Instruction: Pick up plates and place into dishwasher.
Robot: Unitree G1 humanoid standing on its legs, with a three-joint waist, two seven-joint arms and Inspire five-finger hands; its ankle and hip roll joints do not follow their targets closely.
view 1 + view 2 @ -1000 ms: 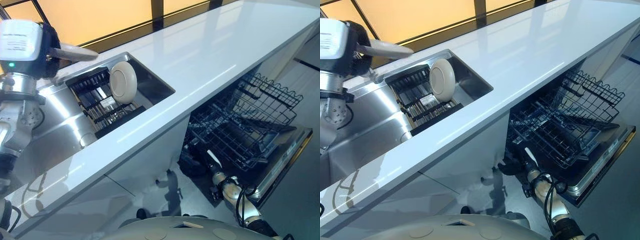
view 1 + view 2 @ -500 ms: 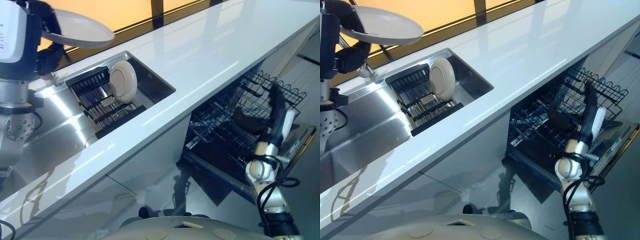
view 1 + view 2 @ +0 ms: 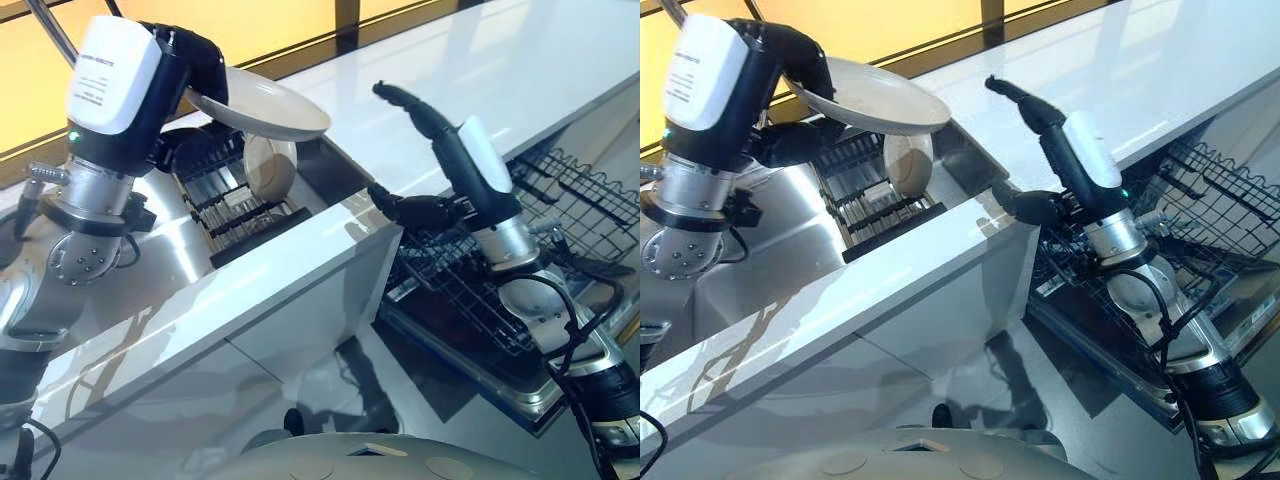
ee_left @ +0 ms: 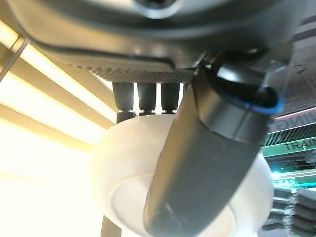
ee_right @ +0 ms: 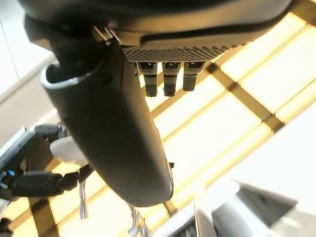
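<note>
My left hand (image 3: pixel 200 62) is shut on a cream plate (image 3: pixel 268 106), holding it nearly flat above the sink rack. In the left wrist view the thumb (image 4: pixel 207 168) lies across the plate (image 4: pixel 121 192), and the fingers (image 4: pixel 143 96) reach behind it. A second cream plate (image 3: pixel 268 165) stands upright in the black rack (image 3: pixel 225 205) in the sink. My right hand (image 3: pixel 425 209) is open and raised at the counter's front edge, to the right of the held plate and above the dishwasher basket (image 3: pixel 465 290). Its thumb (image 3: pixel 420 112) points left.
The steel sink (image 3: pixel 150 250) is set into the white counter (image 3: pixel 500 70). Below the counter the dishwasher stands open, with a wire upper basket (image 3: pixel 565 180) pulled out over the lowered door (image 3: pixel 520 385). A window runs behind the counter.
My left arm has swung the held plate to the right, over the rack. My right hand rose from the dishwasher to the counter edge. The camera view has shifted too.
</note>
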